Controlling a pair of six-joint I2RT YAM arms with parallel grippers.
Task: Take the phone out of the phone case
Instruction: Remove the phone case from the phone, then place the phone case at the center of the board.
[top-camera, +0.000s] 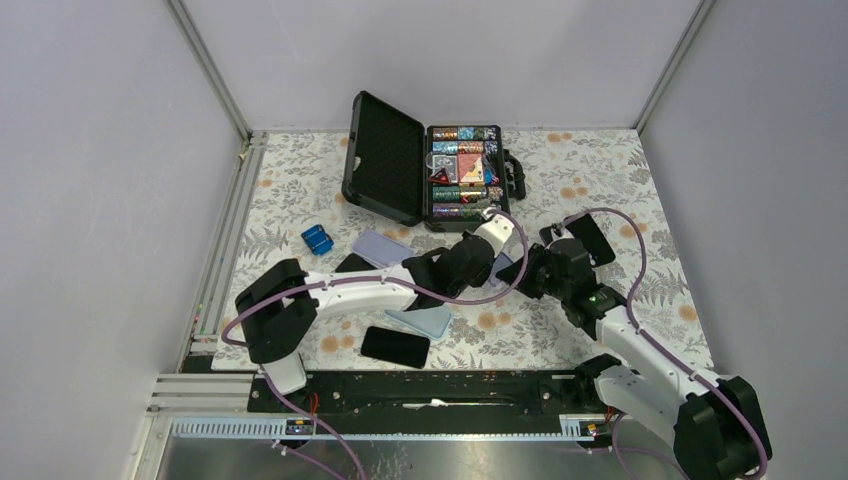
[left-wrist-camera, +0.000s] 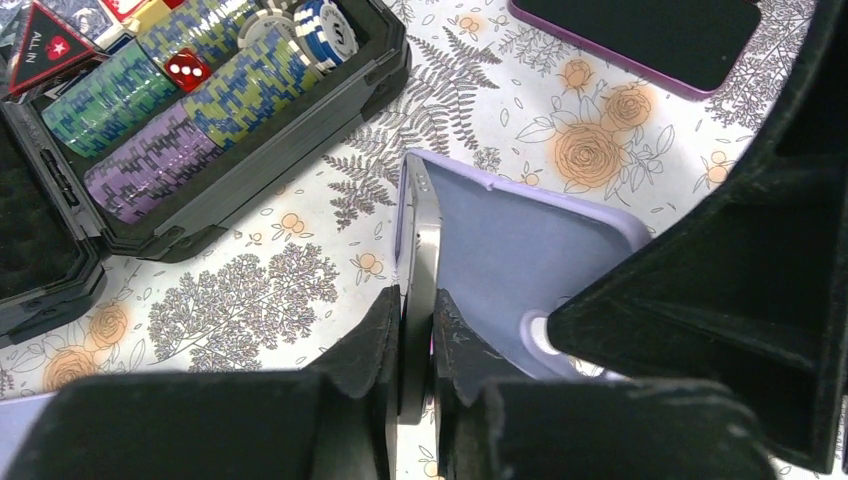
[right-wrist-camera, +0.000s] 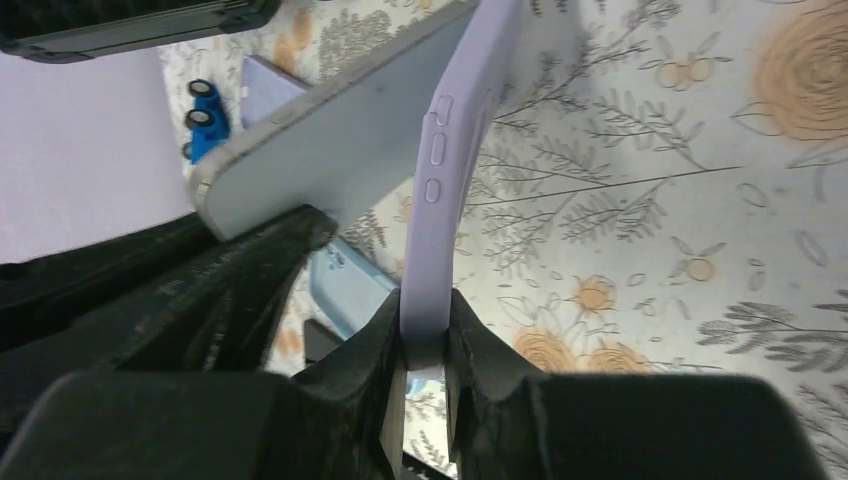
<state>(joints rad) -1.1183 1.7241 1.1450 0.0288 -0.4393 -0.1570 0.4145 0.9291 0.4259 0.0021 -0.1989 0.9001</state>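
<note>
A phone (left-wrist-camera: 420, 240) with a silver rim stands on edge, half out of its lilac phone case (left-wrist-camera: 520, 250). My left gripper (left-wrist-camera: 417, 312) is shut on the phone's lower rim, one finger on each face. In the right wrist view the phone's pale back (right-wrist-camera: 330, 150) leans away to the left from the bent case (right-wrist-camera: 450, 180), and my right gripper (right-wrist-camera: 425, 322) is shut on the case's wall. From above, both grippers meet mid-table, left (top-camera: 492, 262) and right (top-camera: 530, 270); they hide most of the phone and case.
An open black poker-chip case (top-camera: 420, 170) lies behind the grippers. A blue toy car, a lilac-cased phone (top-camera: 382, 246), a light blue case (top-camera: 420, 320) and a black phone (top-camera: 395, 346) lie left and near.
</note>
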